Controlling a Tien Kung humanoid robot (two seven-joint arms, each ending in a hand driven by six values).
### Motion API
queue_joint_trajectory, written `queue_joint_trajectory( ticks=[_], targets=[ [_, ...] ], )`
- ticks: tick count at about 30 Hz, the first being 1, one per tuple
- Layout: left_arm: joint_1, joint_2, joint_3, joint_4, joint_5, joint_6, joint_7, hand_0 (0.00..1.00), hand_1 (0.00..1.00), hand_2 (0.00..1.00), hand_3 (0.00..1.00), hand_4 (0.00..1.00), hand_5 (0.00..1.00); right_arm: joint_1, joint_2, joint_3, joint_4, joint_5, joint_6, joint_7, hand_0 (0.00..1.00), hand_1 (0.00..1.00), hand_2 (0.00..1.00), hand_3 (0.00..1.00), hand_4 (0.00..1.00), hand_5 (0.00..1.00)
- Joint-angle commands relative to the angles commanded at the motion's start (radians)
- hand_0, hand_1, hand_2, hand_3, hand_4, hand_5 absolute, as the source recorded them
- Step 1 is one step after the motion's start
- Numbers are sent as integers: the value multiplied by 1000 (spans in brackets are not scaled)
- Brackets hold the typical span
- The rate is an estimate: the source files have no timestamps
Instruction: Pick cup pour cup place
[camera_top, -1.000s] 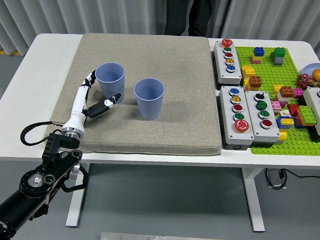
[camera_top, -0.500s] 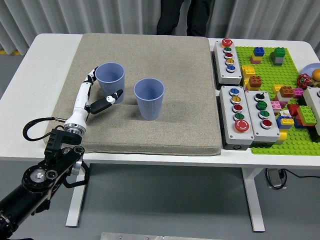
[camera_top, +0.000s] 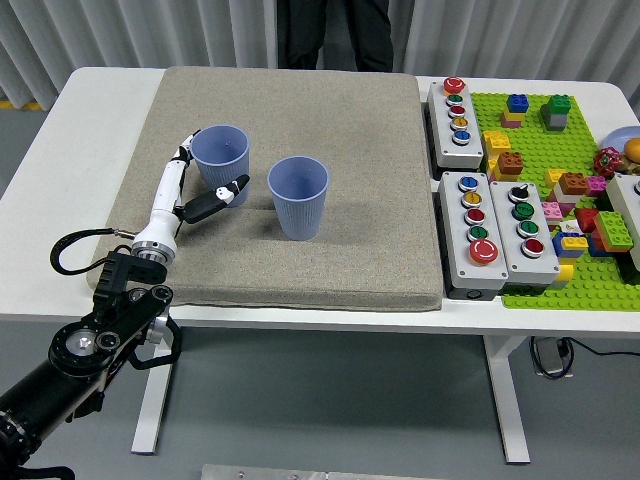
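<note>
On the left part of the grey fabric mat (camera_top: 300, 270) that covers most of the white table (camera_top: 70, 140), two blue plastic cups stand upright and apart from each other, both with open mouths facing up. The left cup (camera_top: 220, 160) stands slightly farther from the near edge than the right cup (camera_top: 298, 195). The robot's left hand (camera_top: 195, 185), white with black fingertips, reaches in from the near left corner and is spread wide around the left cup: the thumb (camera_top: 222, 196) lies at the near side of the cup base, and the fingers (camera_top: 181, 157) lie along the far left side of the cup wall. Contact between the hand and the cup cannot be confirmed; the cup rests on the mat and the hand is not yet clamped on it. The right cup is untouched. To the right of the mat sit three grey push-button control boxes (camera_top: 476, 235) with coloured buttons, and beyond them a green building-brick baseplate (camera_top: 560, 150) carrying assorted coloured bricks. At the far edge of the table a person in dark trousers (camera_top: 330, 30) is standing.
</note>
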Motion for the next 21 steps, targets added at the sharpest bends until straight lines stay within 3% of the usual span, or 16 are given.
queue_joint_trajectory(
  ticks=[21],
  targets=[
    [-30,-11,31,30,-17,6,1,962,957,998,998,933,407,4,-1,1,-1,0,1,0,668,609,555,546,2,174]
  ],
)
